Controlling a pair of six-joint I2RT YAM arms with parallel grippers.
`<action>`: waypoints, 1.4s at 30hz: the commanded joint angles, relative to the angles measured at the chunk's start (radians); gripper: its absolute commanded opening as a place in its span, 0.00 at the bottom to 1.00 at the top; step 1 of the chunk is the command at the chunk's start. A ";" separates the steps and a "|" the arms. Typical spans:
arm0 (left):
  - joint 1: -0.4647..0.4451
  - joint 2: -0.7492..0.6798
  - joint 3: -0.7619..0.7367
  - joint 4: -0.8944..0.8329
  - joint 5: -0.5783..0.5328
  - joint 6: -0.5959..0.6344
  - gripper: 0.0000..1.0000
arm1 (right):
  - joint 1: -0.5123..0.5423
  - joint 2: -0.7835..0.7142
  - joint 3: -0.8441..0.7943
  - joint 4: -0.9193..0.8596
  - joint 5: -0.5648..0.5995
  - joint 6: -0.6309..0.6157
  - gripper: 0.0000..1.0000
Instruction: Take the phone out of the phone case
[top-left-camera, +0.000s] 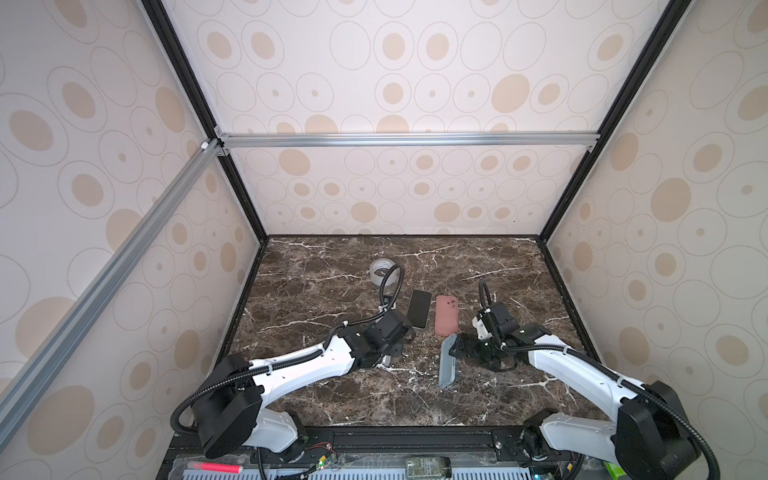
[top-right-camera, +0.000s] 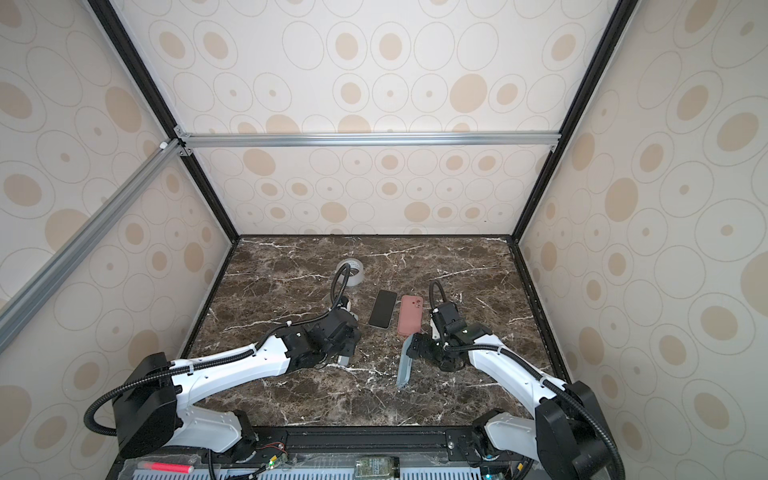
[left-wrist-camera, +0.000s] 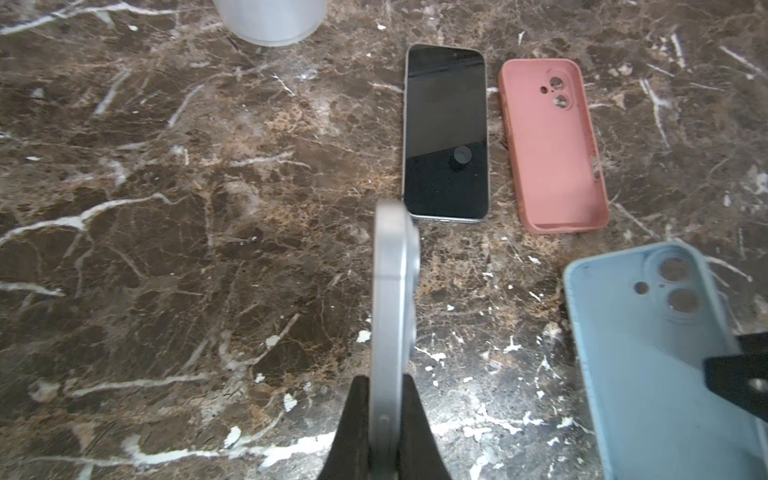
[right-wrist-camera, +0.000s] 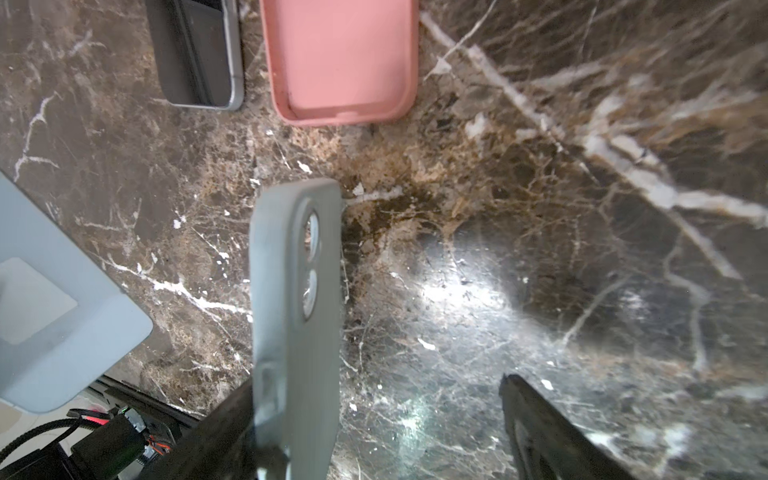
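My left gripper (left-wrist-camera: 384, 399) is shut on a pale silver phone (left-wrist-camera: 390, 291), seen edge-on between the black fingers. In both top views only a small grey part of that phone (top-left-camera: 387, 360) shows under the left gripper (top-left-camera: 388, 353). The light blue phone case (top-left-camera: 448, 361) stands on edge to its right, empty, with its camera holes open (left-wrist-camera: 648, 353). My right gripper (right-wrist-camera: 382, 415) is open. The case (right-wrist-camera: 295, 316) leans against one finger (right-wrist-camera: 224, 419), and the other finger (right-wrist-camera: 540, 424) stands well clear of it. The phone and the case are apart.
A black-screened phone (top-left-camera: 419, 308) lies flat beside an empty pink case (top-left-camera: 446, 314), just beyond both grippers. A roll of clear tape (top-left-camera: 382, 271) sits farther back, behind the left arm's cable. The enclosure walls ring the marble table (top-left-camera: 316, 399).
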 joint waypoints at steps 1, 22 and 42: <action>-0.017 0.006 0.006 0.120 0.094 0.022 0.00 | 0.000 0.035 -0.020 0.011 0.010 0.006 0.89; -0.099 0.179 0.013 0.361 0.300 -0.050 0.00 | 0.034 0.153 -0.029 0.006 0.089 0.032 0.71; -0.101 0.205 0.077 0.152 0.120 -0.043 0.00 | 0.027 0.117 -0.056 0.212 0.006 0.097 0.48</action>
